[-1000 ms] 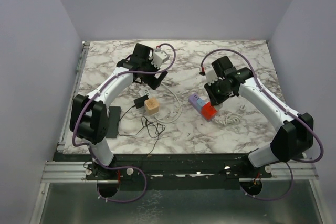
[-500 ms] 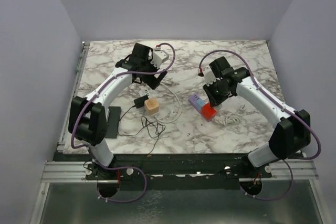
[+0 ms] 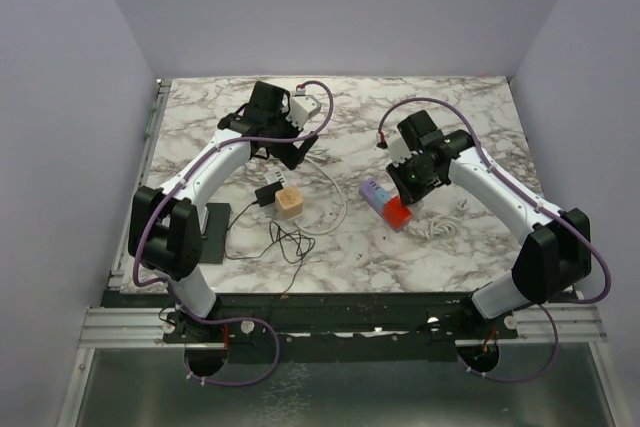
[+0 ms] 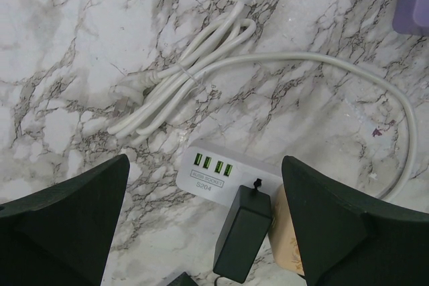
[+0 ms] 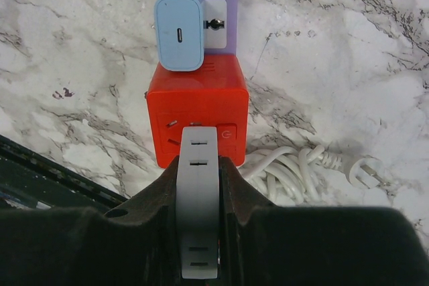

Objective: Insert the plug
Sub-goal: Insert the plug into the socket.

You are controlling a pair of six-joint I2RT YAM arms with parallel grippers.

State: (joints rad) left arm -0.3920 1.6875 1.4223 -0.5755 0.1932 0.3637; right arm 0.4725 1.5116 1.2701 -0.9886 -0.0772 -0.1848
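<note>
Clamping the plug (image 5: 199,165) edge-on, your right gripper (image 5: 199,182) aims it at the red socket (image 5: 201,102) at 12 o'clock ahead. Your left gripper (image 4: 204,222) hangs wide apart over the strip (image 4: 201,180), sparing its cable.

Left wrist view first: the white USB socket strip (image 4: 221,173) on the counter carries print on its top face. "S204" reads cleanly, just toward 6 o'clock of its four green ports (image 4: 212,163). A smaller line of print sits right above that number, too fine to make out. Over to the right wrist view: the red socket cube (image 5: 198,122) shows a round power sign at 3 o'clock on its near face.
</note>
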